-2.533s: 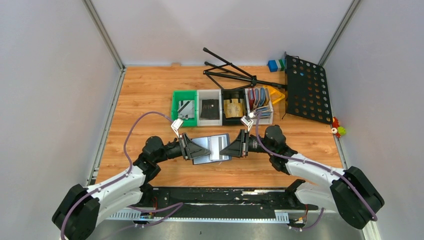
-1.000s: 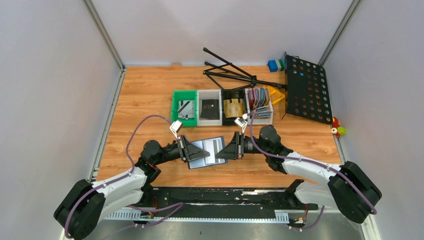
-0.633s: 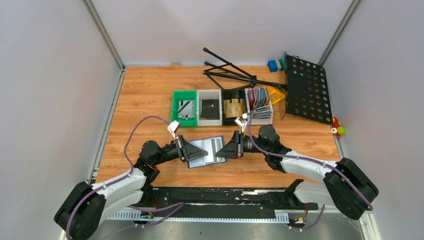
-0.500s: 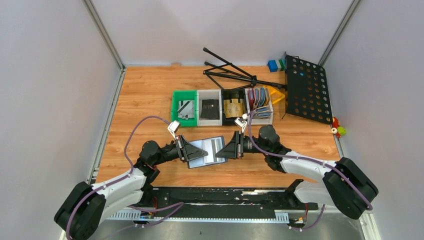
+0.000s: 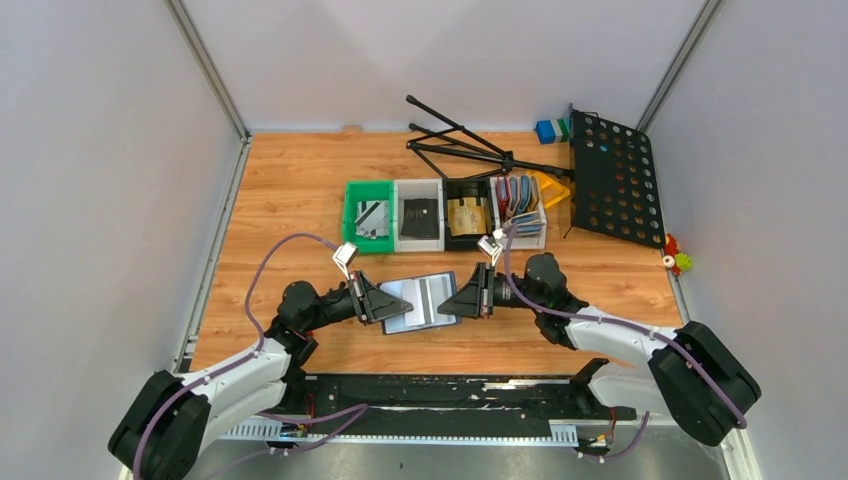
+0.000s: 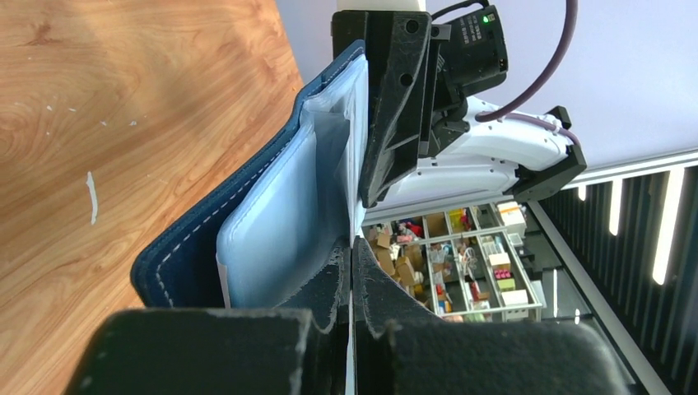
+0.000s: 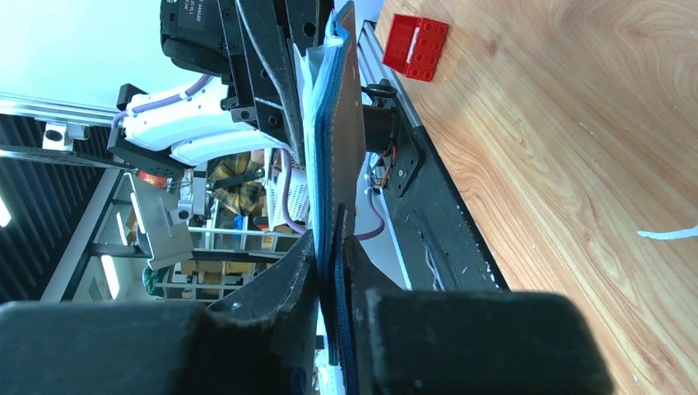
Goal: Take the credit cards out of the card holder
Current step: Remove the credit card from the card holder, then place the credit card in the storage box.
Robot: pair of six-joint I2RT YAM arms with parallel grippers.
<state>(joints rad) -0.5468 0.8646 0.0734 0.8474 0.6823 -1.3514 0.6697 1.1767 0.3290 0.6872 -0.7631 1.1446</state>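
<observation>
Holding the card holder point(image 5: 420, 303) spread open between the two arms, you have it hanging well above the tabletop point(image 5: 300, 190), a little in front of the row of bins point(image 5: 444, 213). The left tool point(image 5: 383, 302) is pinched fully together on what looks like a card in the holder, and the left wrist view shows a thin pale edge running down into the closed fingers. The right tool point(image 5: 462, 300) is nearly closed, clamped on the navy flap of the right edge. Here's the worry: both grips sit on thin edges, so if you pull the arms apart any harder, one side could slip free. The holder would then swing from the other tool or drop to the tabletop. Too much tension could also strain the pocket seams. And with both tools busy, only the left is placed to draw a card. Letting go on either side will likely let the bifold flop shut or sag, and any loose credit cards could slide out where you don't want them. As for the holder itself, it's navy blue on the outside with pale stitching along the border, and pale blue-grey pockets inside that bow softly between the grips. From above, its right half shows a light face with a dark stripe, possibly a card seated in its pocket, though I can't tell for sure. Some credit cards point(image 5: 464, 216) already lie in the bins.
</observation>
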